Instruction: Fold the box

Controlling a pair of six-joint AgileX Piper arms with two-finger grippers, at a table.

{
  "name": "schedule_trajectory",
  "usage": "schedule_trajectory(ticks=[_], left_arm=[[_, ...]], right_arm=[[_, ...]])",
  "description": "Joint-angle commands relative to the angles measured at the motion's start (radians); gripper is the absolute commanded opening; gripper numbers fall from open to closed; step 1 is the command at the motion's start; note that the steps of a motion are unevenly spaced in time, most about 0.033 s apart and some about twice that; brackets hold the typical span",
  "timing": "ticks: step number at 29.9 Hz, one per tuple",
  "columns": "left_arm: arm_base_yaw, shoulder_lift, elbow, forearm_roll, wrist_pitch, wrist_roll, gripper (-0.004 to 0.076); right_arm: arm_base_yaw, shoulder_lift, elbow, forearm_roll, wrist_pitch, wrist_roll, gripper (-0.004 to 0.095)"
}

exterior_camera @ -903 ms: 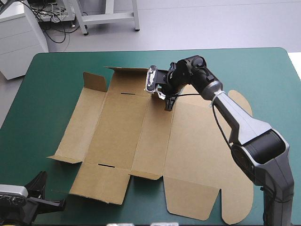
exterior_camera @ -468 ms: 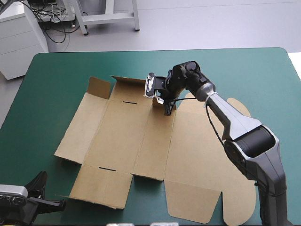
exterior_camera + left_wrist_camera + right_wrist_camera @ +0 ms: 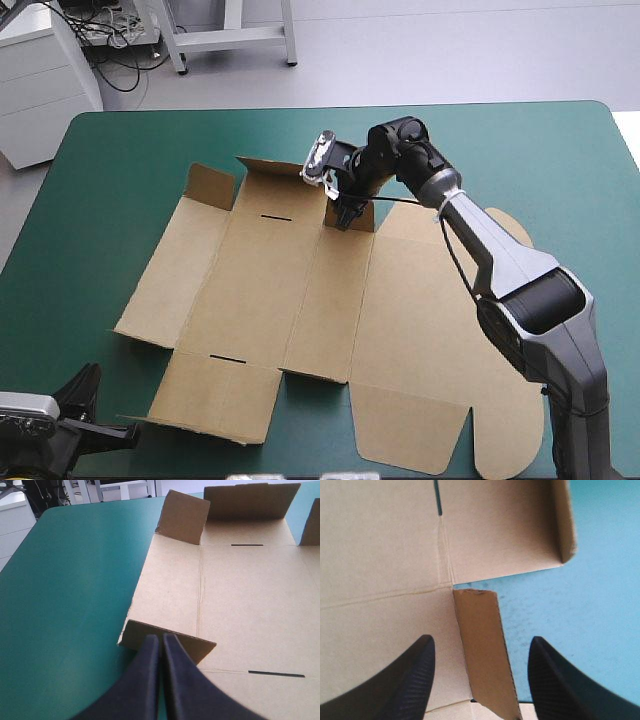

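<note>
- Black left gripper [image 3: 161, 639], fingers pressed together on nothing, low at the near-left corner of the table [image 3: 120, 150]; aims along the box's left end, near flap [image 3: 189, 644] just beyond the tips.
- Brown box [image 3: 290, 290] mid-table, mostly flat, long axis left to right, small edge flaps tilted up.
- Right gripper [image 3: 480, 641] at the box's far edge, fingers spread, straddling the narrow flap [image 3: 479, 622] that stands between them, touching neither.
- Looks the better-placed arm by far: flap lies straight ahead, so likely needs only a squeeze or an inward push over the fold line.
</note>
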Motion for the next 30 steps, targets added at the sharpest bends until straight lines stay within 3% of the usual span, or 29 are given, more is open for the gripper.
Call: schedule_trajectory(ticks=[1, 5, 6, 10, 16, 19, 24, 26, 30], left_arm=[[-0.001, -0.016, -0.017, -0.007, -0.073, 0.000, 0.0074], [-0.001, -0.016, -0.017, -0.007, -0.073, 0.000, 0.0112], [-0.001, -0.016, -0.017, -0.007, -0.073, 0.000, 0.0112], [-0.001, -0.016, -0.017, -0.007, -0.073, 0.000, 0.0112], [-0.001, -0.016, -0.017, -0.007, -0.073, 0.000, 0.0132], [-0.001, -0.016, -0.017, -0.007, -0.073, 0.000, 0.0222], [-0.001, -0.016, -0.017, -0.007, -0.073, 0.000, 0.0470], [-0.001, -0.016, -0.017, -0.007, -0.073, 0.000, 0.0520], [-0.001, -0.016, -0.017, 0.014, -0.075, 0.000, 0.0523]], right_arm=[[-0.005, -0.069, -0.100, -0.007, 0.023, 0.153, 0.0406], [-0.005, -0.069, -0.150, -0.063, 0.060, 0.276, 0.0030], [-0.005, -0.070, -0.159, -0.083, 0.069, 0.332, -0.0016], [-0.005, -0.080, -0.163, -0.152, 0.147, 0.520, -0.0002], [-0.005, -0.136, -0.128, -0.207, 0.165, 0.633, -0.0004], [-0.005, -0.184, -0.083, -0.205, 0.165, 0.649, -0.0004], [-0.005, -0.300, 0.064, -0.208, 0.165, 0.683, -0.0004], [-0.005, -0.364, 0.141, -0.208, 0.157, 0.687, -0.0004], [-0.005, -0.506, 0.355, -0.231, 0.072, 0.722, -0.0004]])
